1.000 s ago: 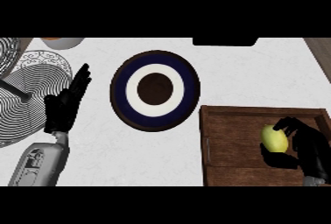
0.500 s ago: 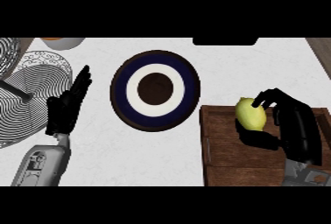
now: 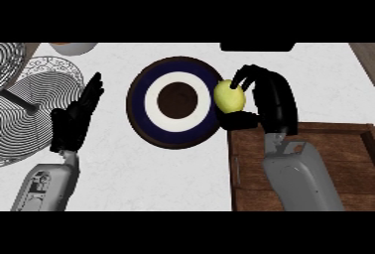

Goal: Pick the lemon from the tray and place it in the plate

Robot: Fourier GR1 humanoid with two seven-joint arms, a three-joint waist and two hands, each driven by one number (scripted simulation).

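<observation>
Head view: the right hand [image 3: 273,99] curls fingers and thumb round the lemon [image 3: 229,97], held to its left at the plate's [image 3: 139,99] right edge, the tray [image 3: 344,144] beneath its forearm, while the left hand [image 3: 73,121] rests open.

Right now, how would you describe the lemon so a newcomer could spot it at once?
Find the big round plate with navy, white and brown rings mid-counter. At its right rim, just beyond the wooden tray, the right hand curls round the lemon. It is the only yellow, oval thing in view.
</observation>
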